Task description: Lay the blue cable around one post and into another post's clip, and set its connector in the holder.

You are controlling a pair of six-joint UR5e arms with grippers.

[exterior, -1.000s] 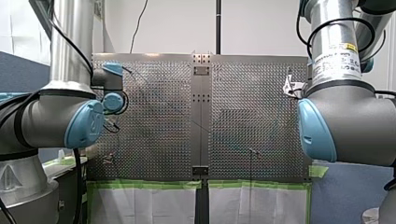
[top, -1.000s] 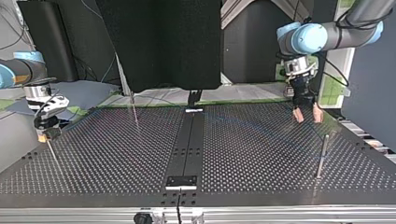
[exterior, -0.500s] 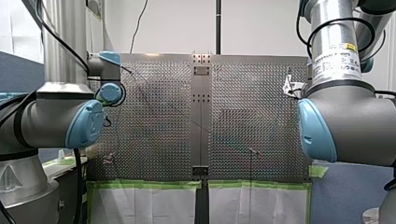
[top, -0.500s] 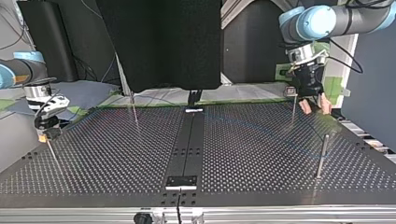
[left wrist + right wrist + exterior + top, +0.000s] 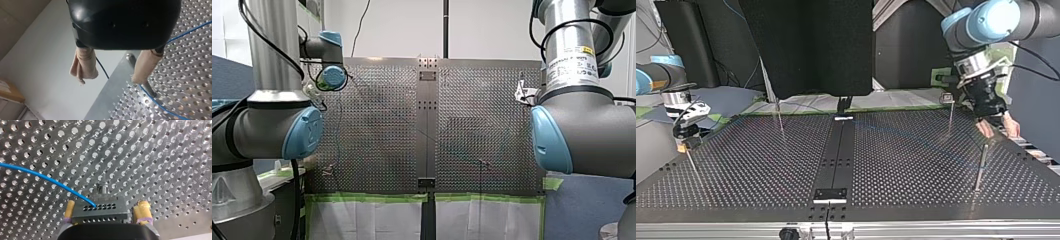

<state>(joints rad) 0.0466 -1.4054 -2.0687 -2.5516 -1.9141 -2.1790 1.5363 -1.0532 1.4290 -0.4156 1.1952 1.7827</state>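
In the right wrist view the blue cable runs into a black connector block that sits on a small holder on the perforated table. My right gripper stands open, its yellowish pads on either side of the block. In the top view it hangs at the left over a thin post. My left gripper is open at the top view's right, empty, with beige pads. In the left wrist view its fingers hang above a post that has the cable looped round its base.
More posts stand on the table in the top view: one with a clip on top, one at the right and one at the far middle-left. The table's right edge is close to my left gripper.
My left arm has swung its open gripper toward the top view's right and nearer the camera, away from the clip post. My right arm has not moved.
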